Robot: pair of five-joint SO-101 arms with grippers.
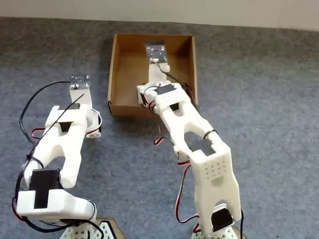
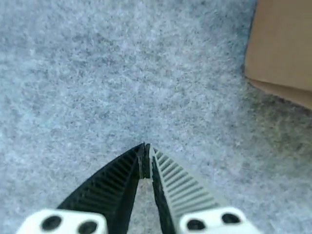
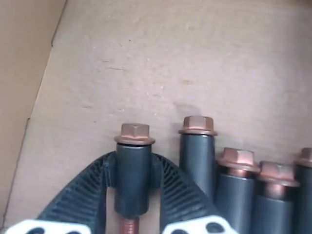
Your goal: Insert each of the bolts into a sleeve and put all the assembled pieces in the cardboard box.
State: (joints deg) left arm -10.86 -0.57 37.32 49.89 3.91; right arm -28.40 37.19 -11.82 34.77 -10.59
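The right gripper (image 3: pixel 134 163) clamps the stiff, likely heavy and slick sleeve (image 3: pixel 132 190) mid-barrel over the cardboard box (image 3: pixel 204 53) floor, while the left gripper (image 2: pixel 146 158) sits closed and empty.

Grey carpet-like table covering (image 1: pixel 259 99) (fuzzy, mottled), with a pale band (image 1: pixel 159 7) along its far edge

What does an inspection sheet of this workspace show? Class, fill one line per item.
Surface: grey carpet.
Job's things: cardboard box; one sleeved bolt held over its floor, four other sleeved bolts alongside.
Clutter: nothing seen.
Grippers: right gripper shut on the sleeved bolt; left gripper shut, empty, over carpet.
Cables: red and black wires along the left arm and right arm.
Surroundings: pale wall beyond the carpet.
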